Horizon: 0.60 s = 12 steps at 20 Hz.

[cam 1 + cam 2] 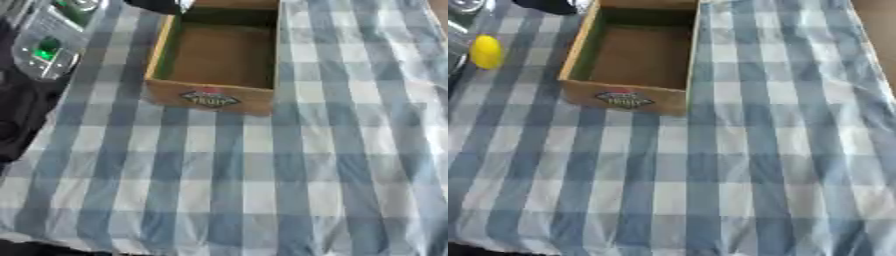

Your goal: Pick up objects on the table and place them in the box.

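Reaching from the left with a silver robot hand of untellable finger state risks nudging the yellow object beside it off the desk, short of the empty box.

A table laid like a home dining spot, though robot hardware at its edge points to a test setup.

A blue-and-white checked cloth covers the table, slightly rumpled toward the right side, and an open wooden box with a printed label on its front wall stands at the far end. At the left edge, grey machinery with green lights, possibly part of the robot, crowds the cloth, with a yellow rounded object beside it.
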Each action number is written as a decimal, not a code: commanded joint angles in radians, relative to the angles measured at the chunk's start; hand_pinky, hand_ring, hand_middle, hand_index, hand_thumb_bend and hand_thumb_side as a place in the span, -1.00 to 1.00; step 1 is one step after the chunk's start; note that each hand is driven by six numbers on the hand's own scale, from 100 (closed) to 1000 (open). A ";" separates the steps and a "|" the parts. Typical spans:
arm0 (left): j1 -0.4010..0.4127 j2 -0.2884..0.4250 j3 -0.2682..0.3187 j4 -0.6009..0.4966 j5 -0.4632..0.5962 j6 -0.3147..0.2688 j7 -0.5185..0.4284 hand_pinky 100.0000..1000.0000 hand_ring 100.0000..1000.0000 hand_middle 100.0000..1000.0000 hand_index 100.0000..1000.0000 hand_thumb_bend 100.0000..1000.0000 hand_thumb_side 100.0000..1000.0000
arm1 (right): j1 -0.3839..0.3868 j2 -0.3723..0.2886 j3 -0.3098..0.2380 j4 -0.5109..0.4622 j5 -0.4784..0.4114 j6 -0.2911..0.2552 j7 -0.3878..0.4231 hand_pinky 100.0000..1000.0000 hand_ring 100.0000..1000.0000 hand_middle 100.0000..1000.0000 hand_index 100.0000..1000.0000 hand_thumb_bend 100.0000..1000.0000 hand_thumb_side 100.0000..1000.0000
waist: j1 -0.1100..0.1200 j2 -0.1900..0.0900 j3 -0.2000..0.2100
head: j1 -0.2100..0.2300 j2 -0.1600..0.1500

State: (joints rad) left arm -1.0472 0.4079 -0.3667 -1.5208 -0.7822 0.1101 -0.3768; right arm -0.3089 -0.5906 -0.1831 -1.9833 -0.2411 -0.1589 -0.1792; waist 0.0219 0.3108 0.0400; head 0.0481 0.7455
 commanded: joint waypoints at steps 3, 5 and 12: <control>-0.024 -0.106 0.003 0.133 -0.076 -0.020 0.031 0.37 0.19 0.01 0.19 -1.00 -1.00 | -0.023 -0.004 0.000 -0.017 -0.017 -0.002 0.006 0.48 0.57 0.08 0.43 -1.00 0.03 | -0.009 -0.010 -0.014 | 0.025 -0.022; -0.021 -0.133 0.010 0.180 -0.102 -0.007 0.052 0.36 0.19 0.01 0.19 -1.00 -1.00 | -0.028 0.000 0.000 -0.017 -0.021 -0.003 0.009 0.48 0.57 0.08 0.43 -1.00 0.03 | -0.013 -0.007 -0.019 | 0.031 -0.027; -0.003 -0.171 0.025 0.288 -0.171 0.037 0.119 0.37 0.22 0.04 0.24 -0.99 -1.00 | -0.031 0.013 0.001 -0.017 -0.029 -0.003 0.014 0.48 0.57 0.08 0.42 -1.00 0.05 | -0.020 -0.002 -0.025 | 0.040 -0.038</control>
State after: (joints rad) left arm -1.0353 0.2346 -0.3561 -1.2344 -0.9385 0.1420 -0.2716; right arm -0.3290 -0.5639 -0.1773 -1.9833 -0.2597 -0.1611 -0.1698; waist 0.0047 0.3260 0.0176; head 0.0839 0.7193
